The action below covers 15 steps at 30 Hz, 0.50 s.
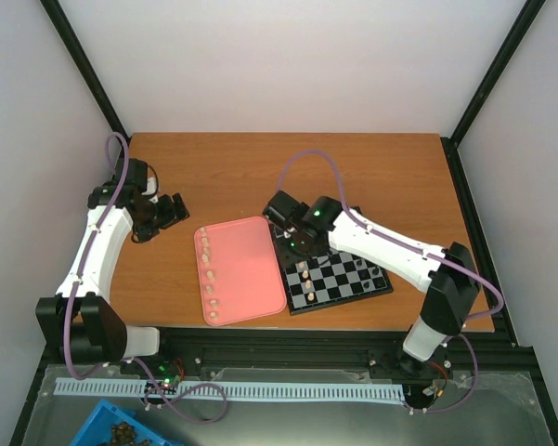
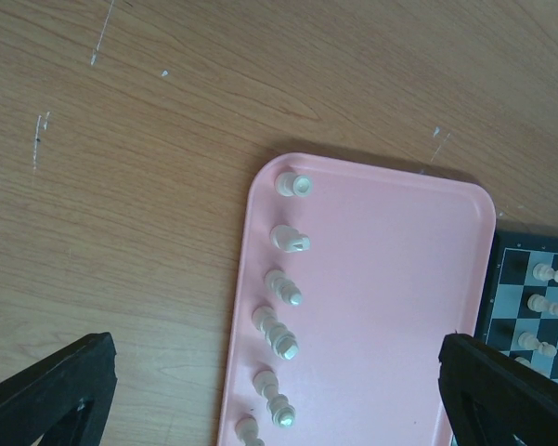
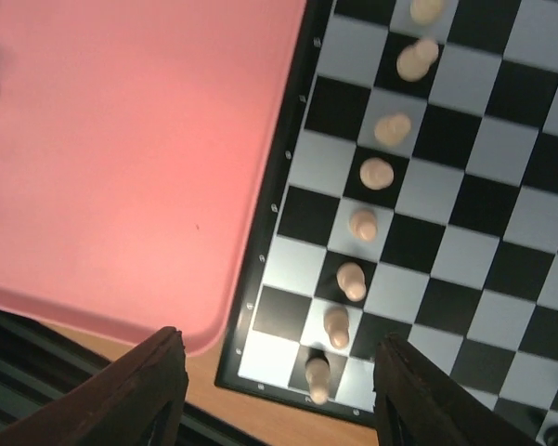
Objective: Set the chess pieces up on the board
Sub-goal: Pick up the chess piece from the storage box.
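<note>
Seen from above, a pink tray (image 1: 251, 269) lies mid-frame, with the chessboard (image 1: 353, 279) right against its right side. Eight cream pawns (image 3: 364, 223) stand in one row on the board, near the tray-side rim. Seven or eight cream pieces (image 2: 277, 325) line the tray's left edge. The right gripper (image 3: 280, 346) hangs over the board and the left gripper (image 1: 174, 212) over bare table at upper left. Both are spread and empty. Roughly half done, I judge.
</note>
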Tool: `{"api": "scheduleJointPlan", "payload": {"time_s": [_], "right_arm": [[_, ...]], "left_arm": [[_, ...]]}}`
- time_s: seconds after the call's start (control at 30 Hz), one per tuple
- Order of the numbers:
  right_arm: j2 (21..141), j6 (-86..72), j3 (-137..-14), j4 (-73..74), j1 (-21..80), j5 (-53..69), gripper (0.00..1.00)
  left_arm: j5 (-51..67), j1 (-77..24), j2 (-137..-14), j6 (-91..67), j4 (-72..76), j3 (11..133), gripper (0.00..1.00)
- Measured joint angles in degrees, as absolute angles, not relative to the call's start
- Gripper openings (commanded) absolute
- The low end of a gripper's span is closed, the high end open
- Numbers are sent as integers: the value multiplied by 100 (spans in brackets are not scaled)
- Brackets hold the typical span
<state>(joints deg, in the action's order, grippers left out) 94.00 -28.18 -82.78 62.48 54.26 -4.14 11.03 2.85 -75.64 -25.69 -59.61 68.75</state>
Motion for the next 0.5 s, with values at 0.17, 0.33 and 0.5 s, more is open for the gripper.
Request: {"api": "scheduleJointPlan", "payload": {"time_s": [0.17,0.33,0.5], "right_arm": [[9935,-2552,-9096,6316,5356,-462,63],[10586,-2244,-9966,6296,5290,-445,63],[11312,-1957,-10980,6195,5264,-145,58]], "left_arm": [[1118,285,-7564,-2565,-5959,6873,97],[1094,285,-7553,-2565,-5957,6783,98],[1028,285,-7555,-2580,-5964,6735,100]]}}
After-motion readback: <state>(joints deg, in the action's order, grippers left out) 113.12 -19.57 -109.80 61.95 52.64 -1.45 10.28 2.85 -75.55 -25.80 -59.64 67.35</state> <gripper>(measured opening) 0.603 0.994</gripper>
